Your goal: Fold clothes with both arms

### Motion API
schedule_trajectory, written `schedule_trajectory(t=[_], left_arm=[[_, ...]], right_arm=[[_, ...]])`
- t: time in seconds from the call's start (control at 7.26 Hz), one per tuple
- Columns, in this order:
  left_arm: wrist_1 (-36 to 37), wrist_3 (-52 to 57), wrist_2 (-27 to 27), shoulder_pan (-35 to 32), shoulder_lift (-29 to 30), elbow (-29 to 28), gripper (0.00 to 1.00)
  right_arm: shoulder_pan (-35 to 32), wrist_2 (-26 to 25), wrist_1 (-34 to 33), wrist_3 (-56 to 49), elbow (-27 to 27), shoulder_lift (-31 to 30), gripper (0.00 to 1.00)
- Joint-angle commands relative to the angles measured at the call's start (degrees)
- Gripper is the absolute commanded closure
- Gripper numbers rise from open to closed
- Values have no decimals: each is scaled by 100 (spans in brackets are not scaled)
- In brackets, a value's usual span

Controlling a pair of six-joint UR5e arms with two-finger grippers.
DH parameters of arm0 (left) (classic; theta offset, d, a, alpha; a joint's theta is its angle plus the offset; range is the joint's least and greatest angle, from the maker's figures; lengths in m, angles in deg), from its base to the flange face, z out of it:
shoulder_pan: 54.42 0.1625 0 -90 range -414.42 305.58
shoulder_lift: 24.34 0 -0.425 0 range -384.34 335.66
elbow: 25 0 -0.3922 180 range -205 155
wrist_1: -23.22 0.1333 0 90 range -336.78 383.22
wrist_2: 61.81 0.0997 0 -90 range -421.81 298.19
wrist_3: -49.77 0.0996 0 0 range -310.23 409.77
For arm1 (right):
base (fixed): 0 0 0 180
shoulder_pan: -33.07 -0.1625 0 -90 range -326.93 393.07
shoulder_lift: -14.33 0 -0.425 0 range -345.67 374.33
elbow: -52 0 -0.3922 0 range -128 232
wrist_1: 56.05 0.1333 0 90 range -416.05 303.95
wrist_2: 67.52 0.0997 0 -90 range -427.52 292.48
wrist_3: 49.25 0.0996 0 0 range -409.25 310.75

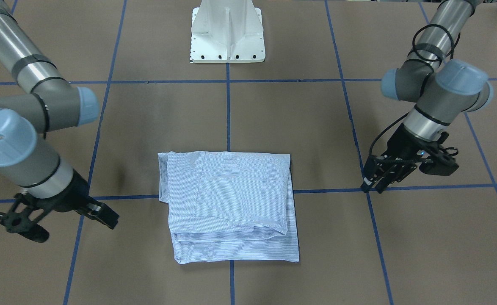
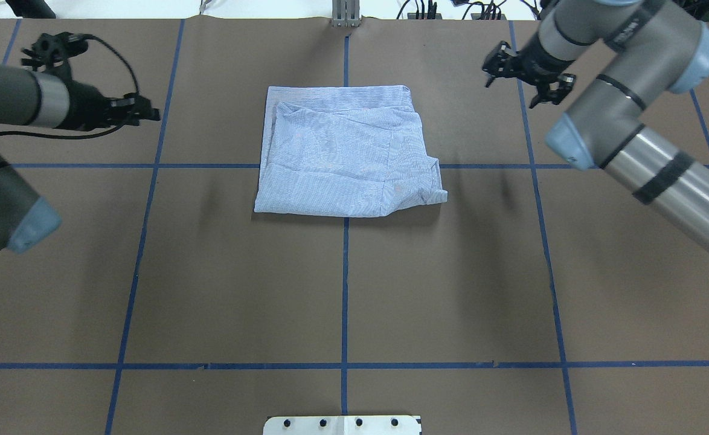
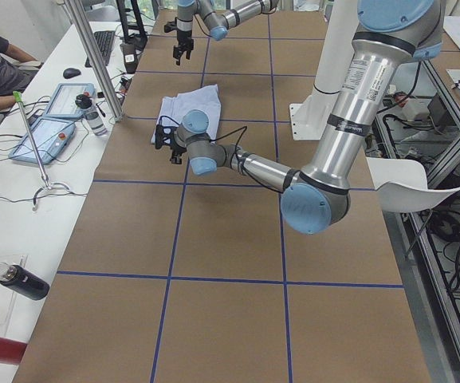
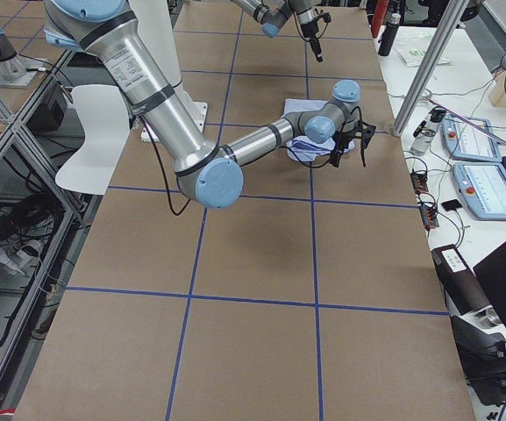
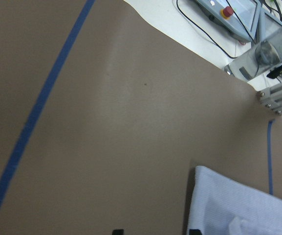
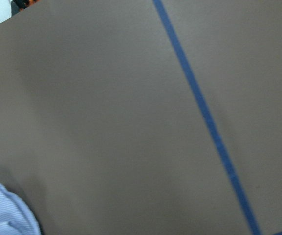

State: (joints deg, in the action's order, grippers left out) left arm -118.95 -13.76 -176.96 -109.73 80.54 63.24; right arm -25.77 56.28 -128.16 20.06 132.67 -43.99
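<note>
The left tool (image 2: 152, 113) and right tool (image 2: 508, 84) are hanging released, empty. The shirt (image 2: 342, 151) is lying folded near the table's (image 2: 342, 290) far edge. A careless sweep risks snagging its protruding corner and undoing it.

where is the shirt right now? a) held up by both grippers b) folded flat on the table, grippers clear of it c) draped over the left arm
b: the shirt lies folded on the table, with the left gripper and right gripper off to its sides, not touching it.
</note>
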Motion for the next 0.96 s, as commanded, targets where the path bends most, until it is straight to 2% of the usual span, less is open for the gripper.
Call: schedule_trajectory(t=[0.0,0.14,0.41,0.69,0.83], left_arm=[[14,2344,-987,-949,-1263,553,46],[14,3251,-1410,-1433,-1633,563,46],[84,4485,-1851,-2173,-2275,598,45],[1369,5695,-1906,-2762,-2463,957,43],[2255,6408,-1897,-3235,-2455,1185,41]], right_arm=[[-670,443,-83,-2281,727,-1281,0],[-916,470,-440,-3422,1053,-1783,0],[-1470,531,-1616,-5744,1642,-2541,0],[-1587,540,-1683,-6009,2405,-3454,0],[-1604,653,-1692,-6009,2522,-3684,0]])
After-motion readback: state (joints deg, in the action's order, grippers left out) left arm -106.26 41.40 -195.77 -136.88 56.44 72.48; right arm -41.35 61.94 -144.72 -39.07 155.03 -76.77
